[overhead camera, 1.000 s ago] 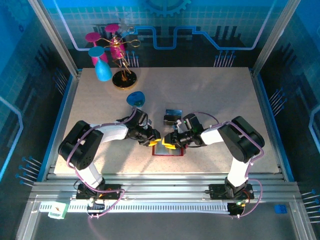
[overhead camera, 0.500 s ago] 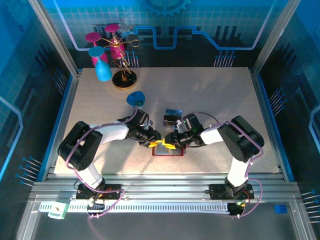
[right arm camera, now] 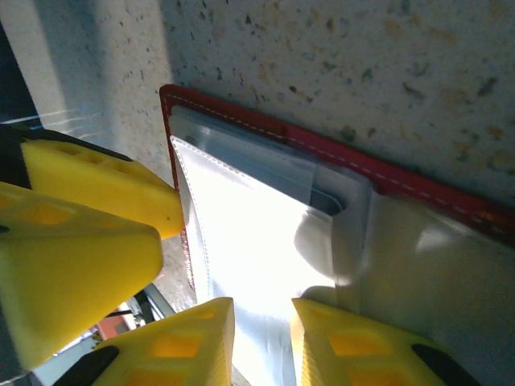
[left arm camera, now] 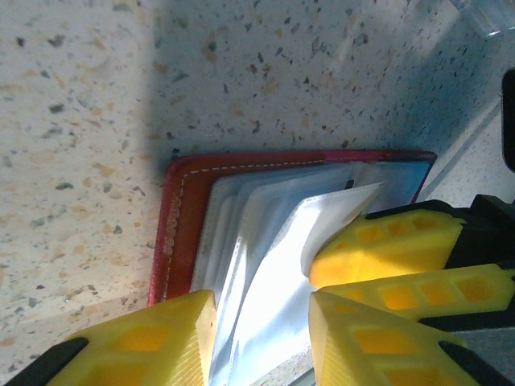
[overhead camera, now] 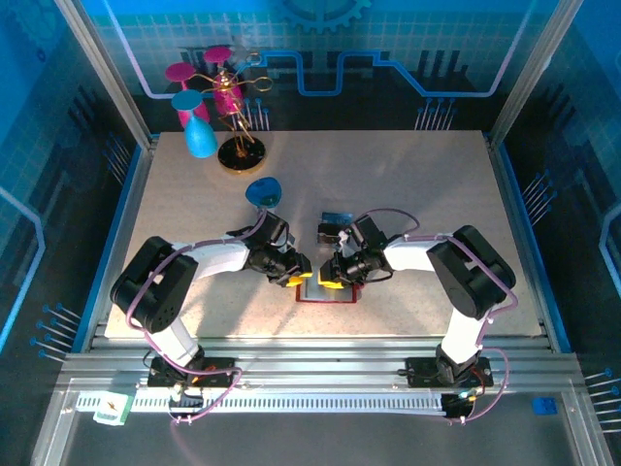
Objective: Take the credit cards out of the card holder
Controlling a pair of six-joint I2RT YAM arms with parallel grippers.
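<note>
Here, left tool (overhead camera: 296, 279) beside right tool (overhead camera: 328, 282), over red edge of card holder (overhead camera: 337, 297)

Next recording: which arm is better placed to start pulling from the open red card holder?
Probably right. The right gripper has its narrow jaws astride the lifted clear sleeve of the card holder. The left gripper has wider jaws and looks better suited to steadying the holder.
</note>
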